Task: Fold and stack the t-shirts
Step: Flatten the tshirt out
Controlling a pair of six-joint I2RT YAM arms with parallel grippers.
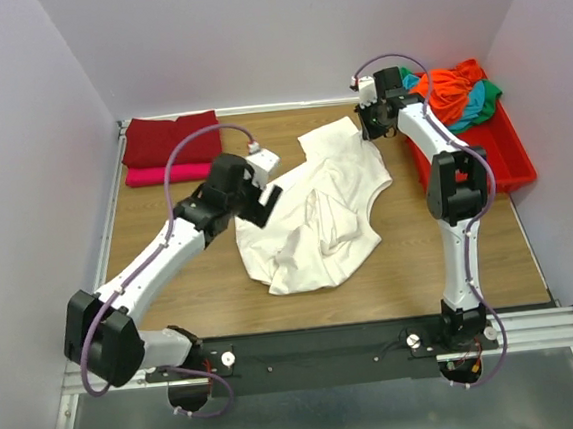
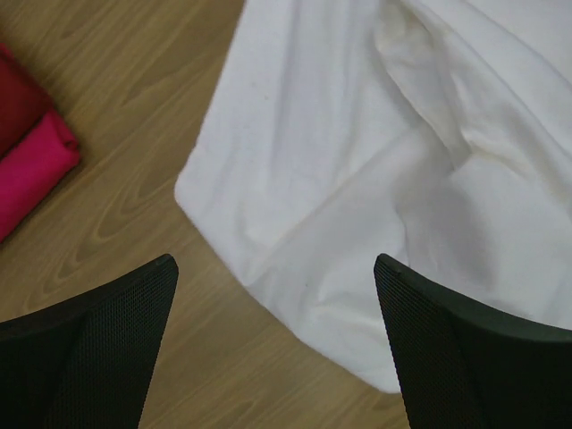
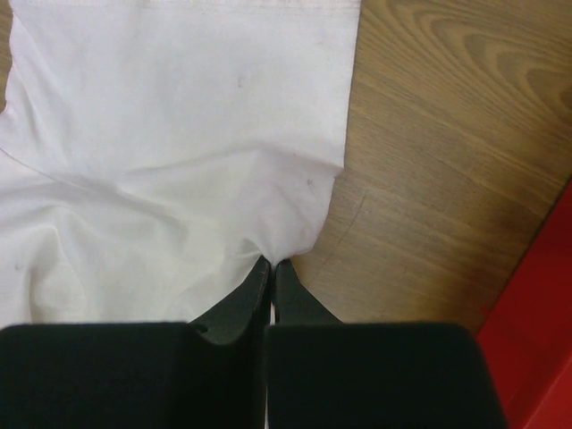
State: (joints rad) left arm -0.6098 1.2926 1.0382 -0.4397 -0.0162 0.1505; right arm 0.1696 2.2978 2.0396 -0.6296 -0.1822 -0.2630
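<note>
We judge this the flattening step. The cream-white t-shirt [image 1: 316, 212] lies crumpled on the bench [image 1: 171, 275] beside the red tray [image 1: 510, 150]. The right hand [image 3: 271, 268] is clenched on its tray-side corner. The left hand [image 2: 275, 264] is released above the edge away from the tray. Next: grip there, pull flat.

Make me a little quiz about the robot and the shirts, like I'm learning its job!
1. True or false: the left jaws hang open over the white t-shirt.
2. Which jaws pinch the white t-shirt's edge? A) left B) right
3. Fill in: the heap of unfolded t-shirts sits in the red ___.
Key: 1 true; 2 B, the right jaws; 3 tray.
</note>
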